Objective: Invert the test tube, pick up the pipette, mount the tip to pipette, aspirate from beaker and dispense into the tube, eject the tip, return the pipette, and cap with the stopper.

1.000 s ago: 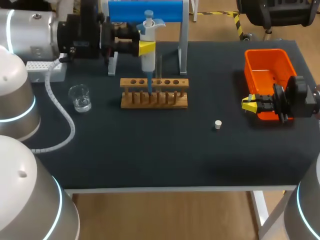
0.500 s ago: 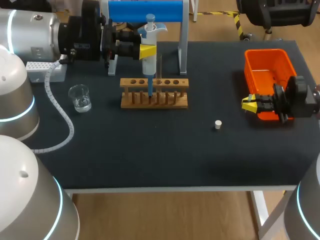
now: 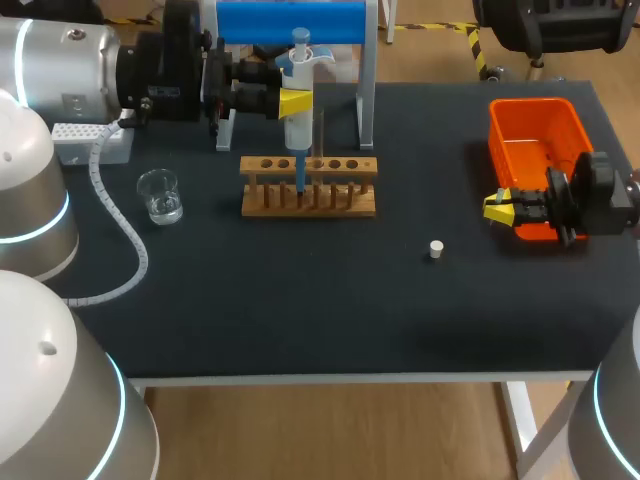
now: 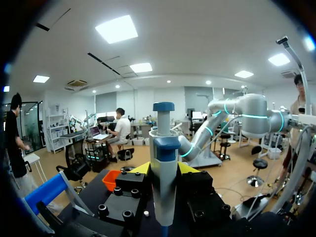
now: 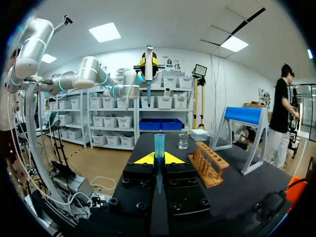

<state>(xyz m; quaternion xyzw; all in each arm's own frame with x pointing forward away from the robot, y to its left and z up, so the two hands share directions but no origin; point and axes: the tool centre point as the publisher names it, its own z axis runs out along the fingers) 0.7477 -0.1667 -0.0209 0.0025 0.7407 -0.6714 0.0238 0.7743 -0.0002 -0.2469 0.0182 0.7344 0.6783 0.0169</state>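
Left hand (image 3: 290, 100) pinches pipette (image 3: 297, 125), blue end high in the air: prob. about to mount tip. Right hand (image 3: 500, 208) by orange bin (image 3: 535, 125), pressed on a blue piece (image 5: 158, 145). Mount, aspirate, dispense, eject, return, stopper (image 3: 436, 249) still to do.

The left gripper (image 3: 293, 99) clamps an upright pipette (image 3: 297, 128) above the wooden rack (image 3: 330, 190) at the back of the dark table (image 3: 300, 310), its blue lower end hanging well clear of the rack. A glass beaker (image 3: 160, 194) stands to the rack's left, a small white stopper (image 3: 436, 249) lies alone toward the right, and the right gripper (image 3: 499, 208) hangs at the orange bin's (image 3: 530, 105) near corner
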